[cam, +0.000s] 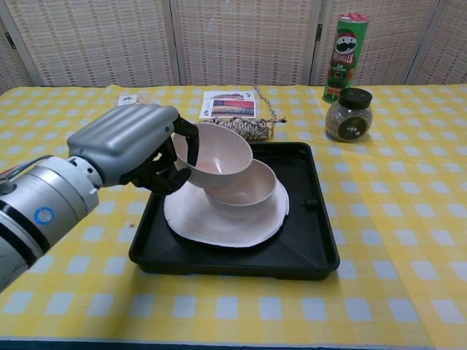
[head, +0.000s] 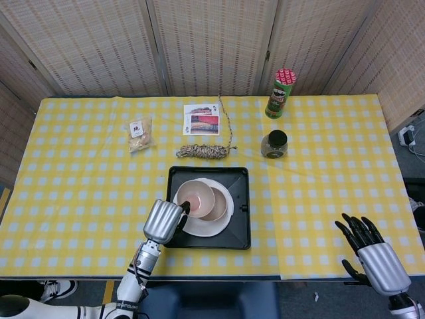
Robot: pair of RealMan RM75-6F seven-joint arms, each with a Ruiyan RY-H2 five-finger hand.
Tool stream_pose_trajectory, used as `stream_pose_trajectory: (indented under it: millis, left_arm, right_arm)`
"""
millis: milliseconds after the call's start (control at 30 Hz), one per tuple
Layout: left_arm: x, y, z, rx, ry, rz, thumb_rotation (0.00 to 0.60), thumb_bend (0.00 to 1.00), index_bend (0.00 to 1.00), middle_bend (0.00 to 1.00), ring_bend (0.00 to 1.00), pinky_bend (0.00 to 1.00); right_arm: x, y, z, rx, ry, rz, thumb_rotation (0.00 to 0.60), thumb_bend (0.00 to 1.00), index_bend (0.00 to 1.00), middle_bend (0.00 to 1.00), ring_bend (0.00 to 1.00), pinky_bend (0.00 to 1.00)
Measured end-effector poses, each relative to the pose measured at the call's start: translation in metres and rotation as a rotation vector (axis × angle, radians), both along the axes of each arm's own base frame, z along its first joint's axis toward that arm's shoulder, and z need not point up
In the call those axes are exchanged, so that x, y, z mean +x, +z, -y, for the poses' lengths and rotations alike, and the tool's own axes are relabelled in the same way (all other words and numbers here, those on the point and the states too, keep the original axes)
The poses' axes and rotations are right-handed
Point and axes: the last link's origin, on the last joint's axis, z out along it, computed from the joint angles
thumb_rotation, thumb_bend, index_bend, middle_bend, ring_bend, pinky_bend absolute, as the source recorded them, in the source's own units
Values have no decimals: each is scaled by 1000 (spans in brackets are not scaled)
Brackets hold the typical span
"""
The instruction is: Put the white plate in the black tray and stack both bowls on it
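Note:
The black tray lies at the table's middle with the white plate inside it. One pale bowl sits upright on the plate. My left hand grips a second pale bowl by its left rim, holding it tilted just above and left of the seated bowl, overlapping it. Whether the two bowls touch I cannot tell. My right hand hovers off the table's front right corner, fingers spread and holding nothing.
Behind the tray lie a coiled rope and a printed card. A dark-lidded jar and a green chips can stand at the back right. A snack packet sits back left.

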Motion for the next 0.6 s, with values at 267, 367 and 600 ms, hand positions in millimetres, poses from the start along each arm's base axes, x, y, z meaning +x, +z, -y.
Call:
stream_pose_trajectory:
  millis: [267, 367, 600]
  left_arm:
    - [12, -12, -4, 3, -2, 13, 600, 604, 621, 1000, 1000, 1000]
    - [13, -17, -4, -19, 11, 20, 600, 605, 621, 1000, 1000, 1000]
    - [16, -30, -4, -43, 29, 13, 600, 605, 619, 1000, 1000, 1000]
  right_arm:
    - [-2, 5, 0, -16, -2, 7, 600, 368, 0, 0, 0, 0]
    - [-2, 6, 1, -24, -2, 9, 600, 368, 0, 0, 0, 0]
    - [-4, 8, 3, -53, -17, 0, 600, 368, 0, 0, 0, 0]
